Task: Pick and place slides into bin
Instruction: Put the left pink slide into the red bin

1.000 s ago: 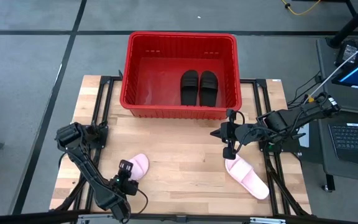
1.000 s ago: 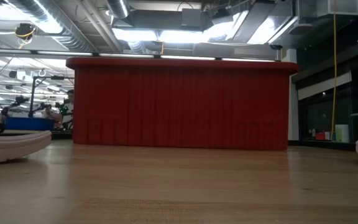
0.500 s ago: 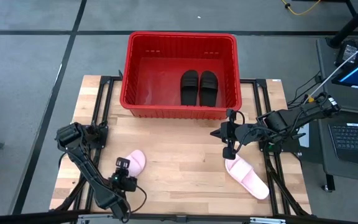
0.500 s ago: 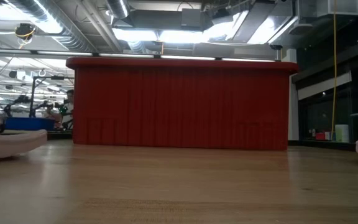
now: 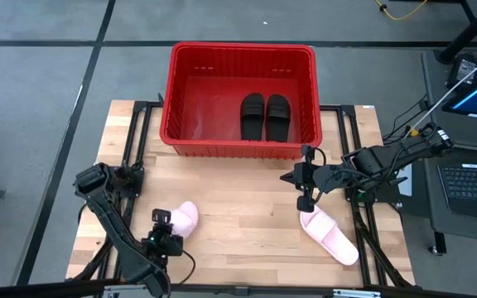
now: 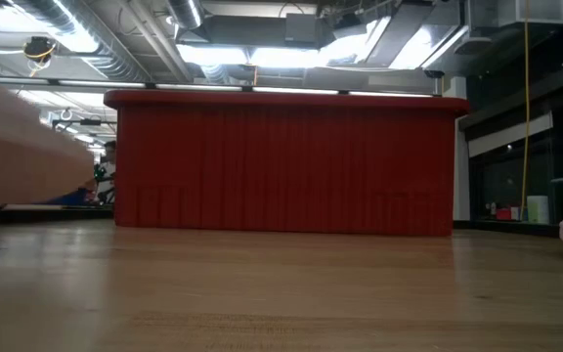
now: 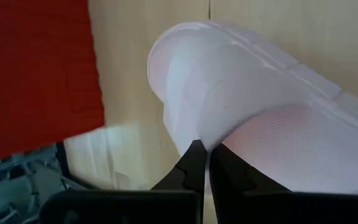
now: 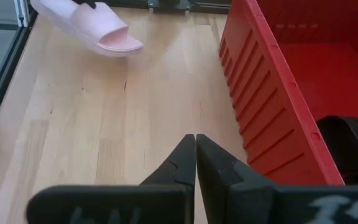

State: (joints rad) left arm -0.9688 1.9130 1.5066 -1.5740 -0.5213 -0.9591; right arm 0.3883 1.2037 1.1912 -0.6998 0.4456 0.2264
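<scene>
A pale pink slide (image 5: pixel 185 220) hangs near the table's front left with my left gripper (image 5: pixel 165 235) shut on it; it fills the left wrist view (image 7: pixel 229 81) and shows far off in the right wrist view (image 8: pixel 92 28). A second pink slide (image 5: pixel 330 236) lies flat on its sole at the front right. Two black slides (image 5: pixel 265 117) lie side by side on the floor of the red bin (image 5: pixel 172 91) at the table's far edge. My right gripper (image 5: pixel 286 176) hovers shut and empty in front of the bin's near wall (image 8: pixel 260 99). My left gripper pinches the pink slide between its two fingers at the edge of the smooth wide strap (image 7: pixel 194 134), at the slide's middle. The fingers slant down from the near left. The slide (image 6: pixel 13 147) is tilted and lifted clear of the tabletop.
The wooden tabletop (image 5: pixel 247 215) stretches between the two pink slides. The red bin's tall near wall (image 6: pixel 281 161) closes the far side. A laptop (image 5: pixel 470 186) and cables sit beyond the table's right edge.
My left gripper has risen with the pink slide in its hold. The slide, which lay on the table a second ago, now hangs tipped and clear of the wood, and looms higher and larger at the low view's left edge.
</scene>
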